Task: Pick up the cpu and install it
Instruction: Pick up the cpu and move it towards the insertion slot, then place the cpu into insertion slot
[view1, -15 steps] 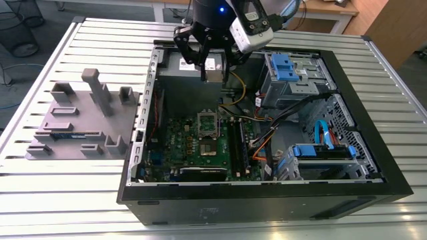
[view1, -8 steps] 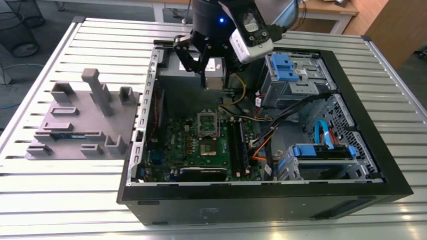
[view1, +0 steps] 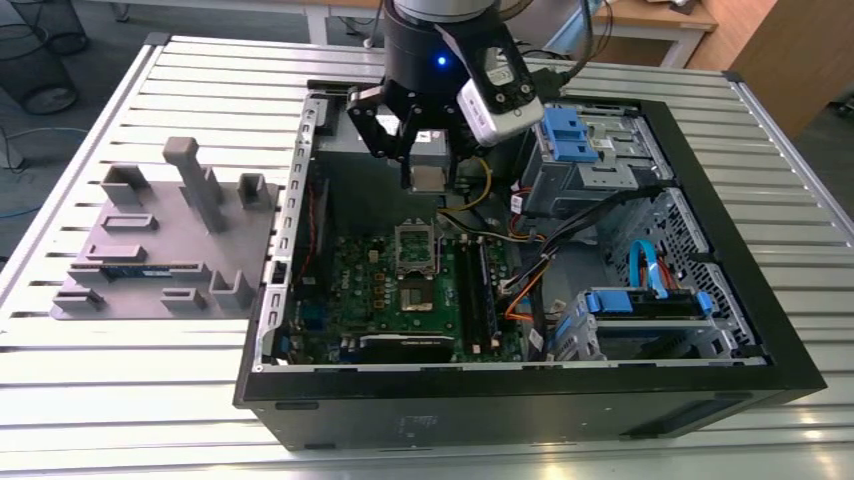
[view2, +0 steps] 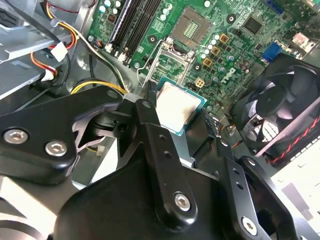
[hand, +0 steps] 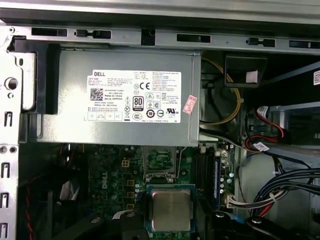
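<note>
Over on the exterior view's left, the grey tray sits on the slatted table. Moving right, the arm points straight down into the open case. Its gripper is clenched on the cpu, carried flat in the air, apart from the socket on the motherboard. In the first wrist view, the power supply wears a white printed label and a small pink sticker.

One cpu, one end effector, one computer case, one grey tray, one fan.
</note>
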